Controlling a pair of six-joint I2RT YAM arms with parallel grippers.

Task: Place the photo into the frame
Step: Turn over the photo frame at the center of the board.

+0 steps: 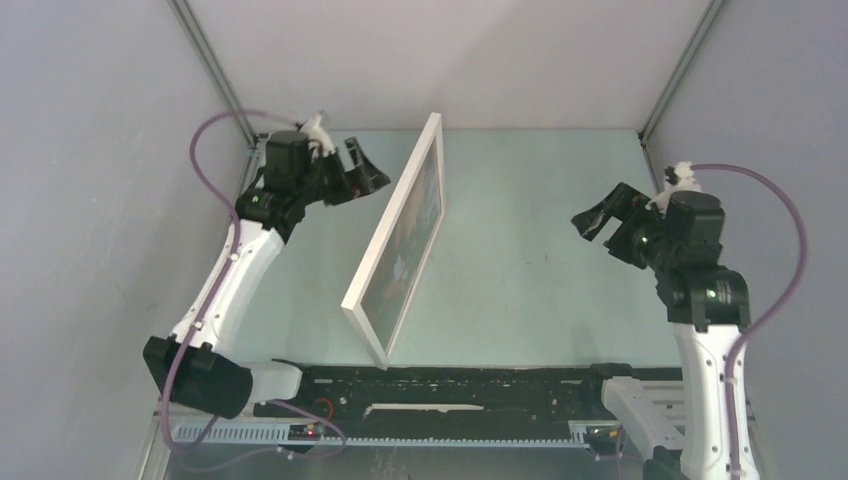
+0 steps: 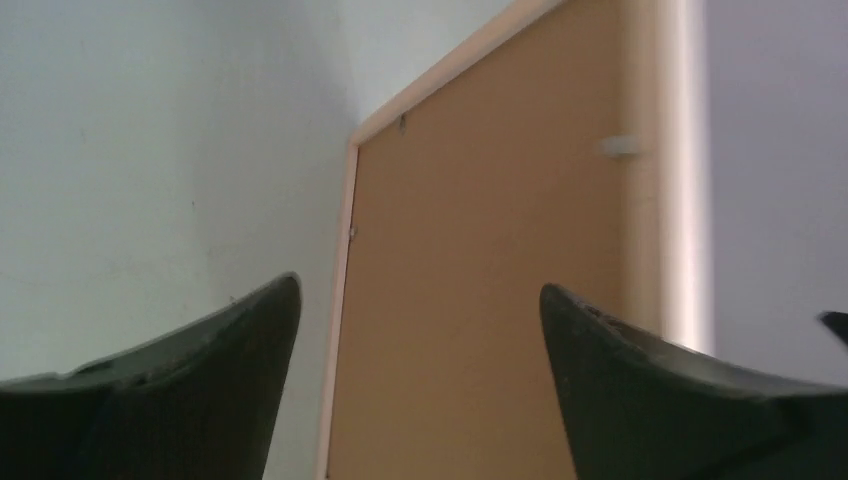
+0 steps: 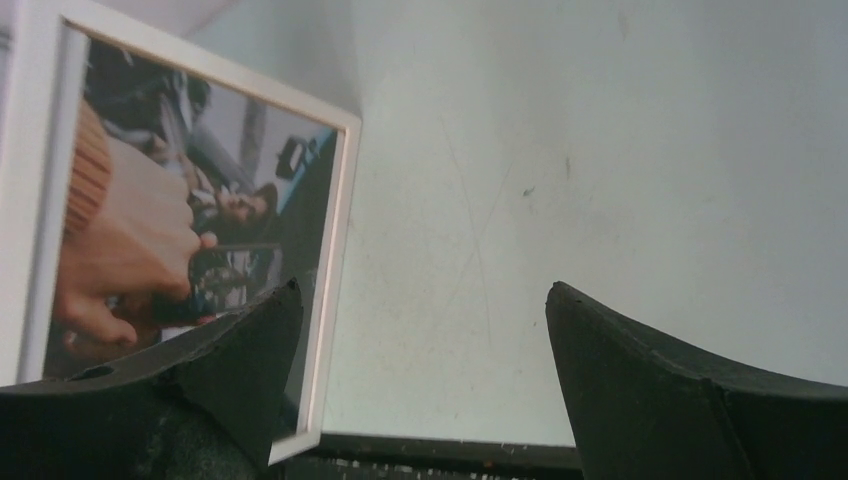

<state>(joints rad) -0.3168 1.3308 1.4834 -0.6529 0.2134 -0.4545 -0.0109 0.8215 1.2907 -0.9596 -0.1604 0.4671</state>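
The frame stands on its long edge in the middle of the table, running from the back to the near edge, its white face turned right. The photo sits inside it, dark with a hand and an orange sleeve in the right wrist view, white rim around it. The left wrist view shows the brown cork back inside the pale wood rim. My left gripper is open, just left of the frame's back. My right gripper is open and empty, well to the right.
A black rail runs along the table's near edge, right by the frame's near corner. Grey enclosure walls stand at the left, back and right, with metal posts in the back corners. A small tab sits on the cork back.
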